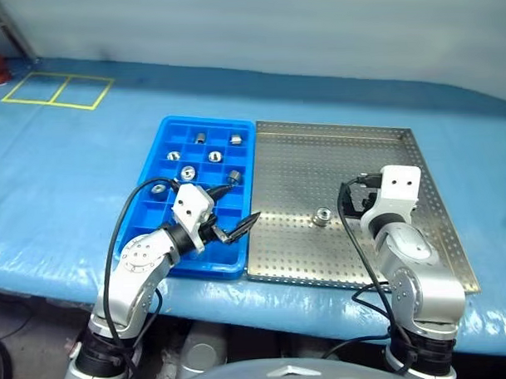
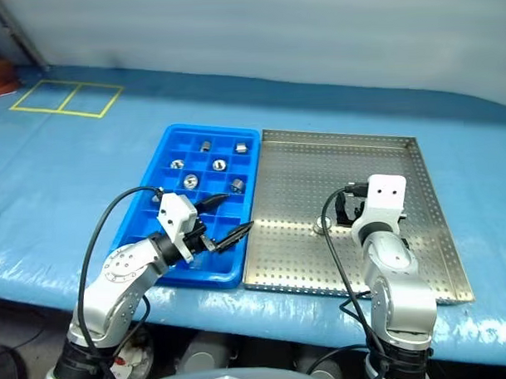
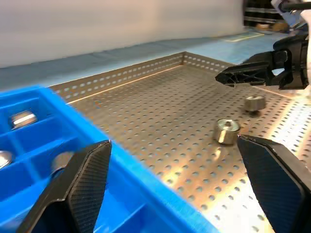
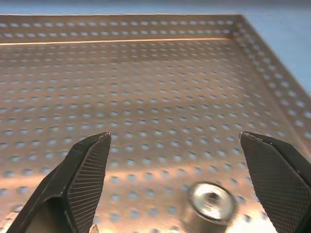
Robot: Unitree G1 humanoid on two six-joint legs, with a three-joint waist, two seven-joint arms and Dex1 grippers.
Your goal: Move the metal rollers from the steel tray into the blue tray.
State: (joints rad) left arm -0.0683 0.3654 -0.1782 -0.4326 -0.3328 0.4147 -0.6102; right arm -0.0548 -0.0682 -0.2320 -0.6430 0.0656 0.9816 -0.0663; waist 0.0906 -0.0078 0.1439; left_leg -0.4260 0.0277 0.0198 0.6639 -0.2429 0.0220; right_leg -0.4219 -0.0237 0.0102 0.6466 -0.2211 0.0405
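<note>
Both the left gripper (image 1: 235, 213), over the bright blue compartmented plastic tray (image 1: 170, 134), and the right gripper (image 4: 177, 187) stand wide and empty, probably since small shiny metal rollers (image 1: 322, 216) remain on the perforated steel tray (image 1: 335, 157).

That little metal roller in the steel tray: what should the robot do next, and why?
Probably lower the right pincer and close on the roller. The pincer is open and empty, the roller lies on the steel tray between its fingers, and the blue tray holds others.
</note>
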